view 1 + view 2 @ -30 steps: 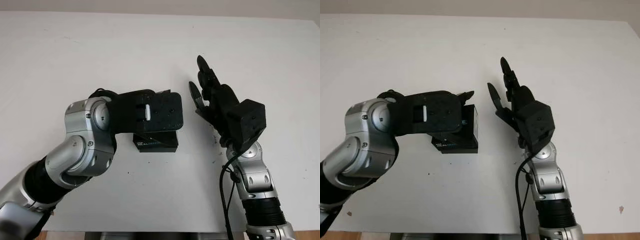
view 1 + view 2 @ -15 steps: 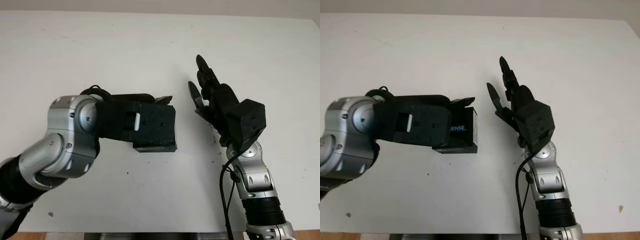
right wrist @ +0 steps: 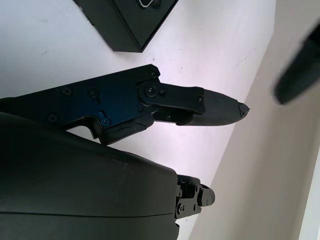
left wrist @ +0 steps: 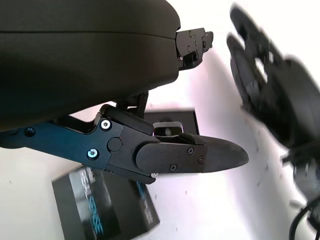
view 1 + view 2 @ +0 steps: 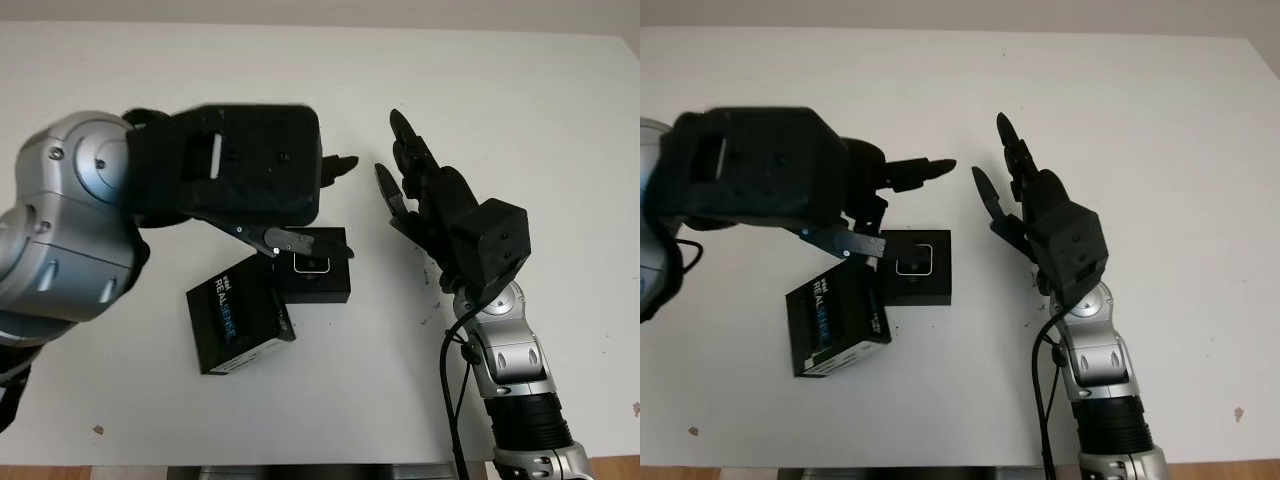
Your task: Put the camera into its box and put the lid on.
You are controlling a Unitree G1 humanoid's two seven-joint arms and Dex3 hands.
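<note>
Camera sits in the open box, a silver-edged shape down in the black tray, near the middle of the white table. The lid, black with blue lettering on top, lies flat on the table at the box's near-left corner, turned at an angle to it and touching or nearly touching it; which of the two I cannot tell.

So the first half of the job looks done, and the step in hand is the lid. It is off the box and held by neither hand.

The left hand hovers above the box's far-left side, holding nothing, fingers stretched out over the tray. The right hand is held level just to the right of the box, palm facing it, also holding nothing, fingers extended toward the far side of the table and slightly apart.

Next, I judge, the left hand must drop toward the lid and take it by its edges, since it is deep, with tall sides to grip from above. Then it needs lifting, turning square to the box and lowering straight down so the rims meet evenly. The right hand is well placed to steady the box from its side while the lid seats.
</note>
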